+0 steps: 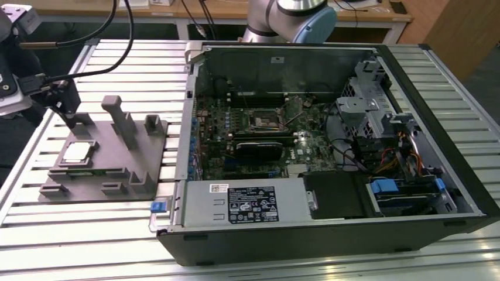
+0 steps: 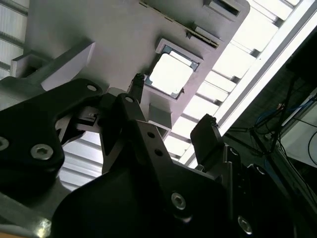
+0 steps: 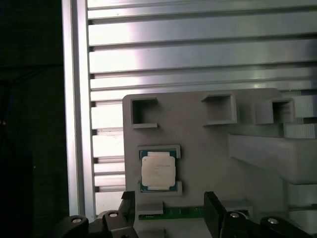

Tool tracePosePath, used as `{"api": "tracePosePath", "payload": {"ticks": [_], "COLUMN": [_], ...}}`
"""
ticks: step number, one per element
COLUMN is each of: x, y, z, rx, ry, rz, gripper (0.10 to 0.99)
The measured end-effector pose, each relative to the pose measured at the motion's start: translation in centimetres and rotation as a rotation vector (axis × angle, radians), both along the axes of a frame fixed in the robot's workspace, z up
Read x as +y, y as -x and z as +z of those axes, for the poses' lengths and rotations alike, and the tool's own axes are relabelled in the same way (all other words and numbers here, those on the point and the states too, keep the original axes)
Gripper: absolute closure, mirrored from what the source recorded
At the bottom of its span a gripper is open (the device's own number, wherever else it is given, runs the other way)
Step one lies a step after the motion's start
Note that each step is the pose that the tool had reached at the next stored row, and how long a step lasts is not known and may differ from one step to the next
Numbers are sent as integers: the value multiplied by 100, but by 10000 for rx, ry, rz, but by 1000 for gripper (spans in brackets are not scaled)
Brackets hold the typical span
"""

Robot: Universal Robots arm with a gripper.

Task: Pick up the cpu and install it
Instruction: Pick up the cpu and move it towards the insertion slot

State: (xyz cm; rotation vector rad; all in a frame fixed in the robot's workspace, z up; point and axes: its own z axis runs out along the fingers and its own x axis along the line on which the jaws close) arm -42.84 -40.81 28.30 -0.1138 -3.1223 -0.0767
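**Hand (image 1: 72, 117) open over the cpu (image 1: 78, 153); pick-up not yet made.**

On the exterior view's left, the hand hovers over the far end of the grey holder (image 1: 105, 157) on the slatted counter (image 1: 78, 234). Its fingers (image 3: 213, 212) are spread and grip nothing. The cpu lies flat in its square pocket in the holder, near the fingertips and untouched. In my judgement a sound grasp needs the fingers centred over two opposite edges, the hand square to the pocket, contact on the rim only and a level lift. Further right, the open computer case (image 1: 312, 243) carries the socket (image 1: 266, 120), well apart from the cpu.
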Motion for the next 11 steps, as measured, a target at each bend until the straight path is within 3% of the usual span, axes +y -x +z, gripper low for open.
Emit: {"api": "tracePosePath", "payload": {"ticks": [3,11], "x": [-3,-5], "y": [0,0], "z": [-39,-121], "rx": [1,3], "ry": [-82,-111], "rz": [-1,-1], "gripper": [427,427]}}
